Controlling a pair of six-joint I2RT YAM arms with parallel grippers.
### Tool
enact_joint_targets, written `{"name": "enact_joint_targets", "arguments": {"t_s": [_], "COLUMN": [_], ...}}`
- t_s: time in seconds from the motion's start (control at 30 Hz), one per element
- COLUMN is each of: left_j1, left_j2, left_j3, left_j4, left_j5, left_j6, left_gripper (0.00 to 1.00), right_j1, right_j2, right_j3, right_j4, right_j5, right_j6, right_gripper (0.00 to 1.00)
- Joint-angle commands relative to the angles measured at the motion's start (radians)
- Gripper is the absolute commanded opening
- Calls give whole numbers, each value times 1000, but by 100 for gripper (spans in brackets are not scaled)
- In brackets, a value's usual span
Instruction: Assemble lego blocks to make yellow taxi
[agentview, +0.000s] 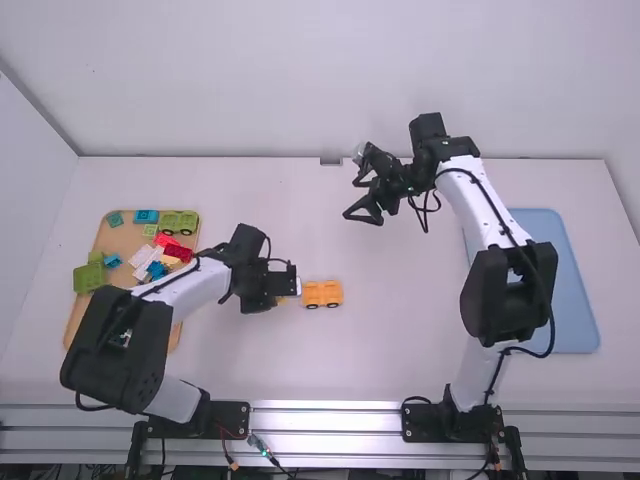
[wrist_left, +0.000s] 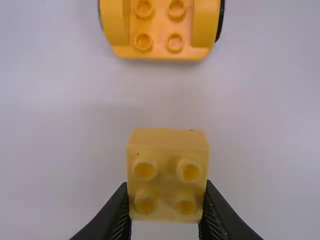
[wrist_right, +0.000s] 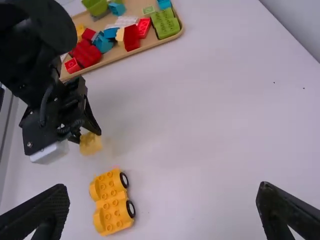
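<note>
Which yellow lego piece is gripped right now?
The four-stud block, held by the left gripper; the wheeled base rests on the table, another yellow piece on the tray.

One yellow chassis (agentview: 322, 293) — one held block (wrist_left: 167, 175)

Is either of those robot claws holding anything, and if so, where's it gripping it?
The left gripper holds a yellow block by two opposite side faces, leaving its studs uncovered. The right gripper is open and holds nothing.
</note>
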Motion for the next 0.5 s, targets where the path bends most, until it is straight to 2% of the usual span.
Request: {"name": "enact_joint_targets", "arguments": {"t_s": [0.0,0.27,0.33,0.37,0.4,0.43,0.47], "left_j1": [-10,-2,-5,-5,-5,-5,-3], "left_j2": [22,110,126,130,132,132,132], "left_j3": [-21,-16,-7,-3,2,3,9], "left_j4": [24,85,87,83,80,80,81], "left_j5": [-6,-53,-74,-78,-82,-82,-81], "left_j6": [-21,-56,-65,-66,-66,-66,-70], "left_gripper": [17,20,23,27,54,58,99], "right_j1": [5,5,5,5,5,5,5], "right_j2": [13,13,13,13,13,13,13], "right_j3": [18,18,18,18,18,18,18], "right_j4": [-3,-3,-6,-6,-6,-6,-8], "right_j5": [-13,-14,-13,-13,-13,-13,-14], "right_j6": [4,5,4,5,4,5,4], "right_gripper": [99,99,99,99,99,99,99]}}
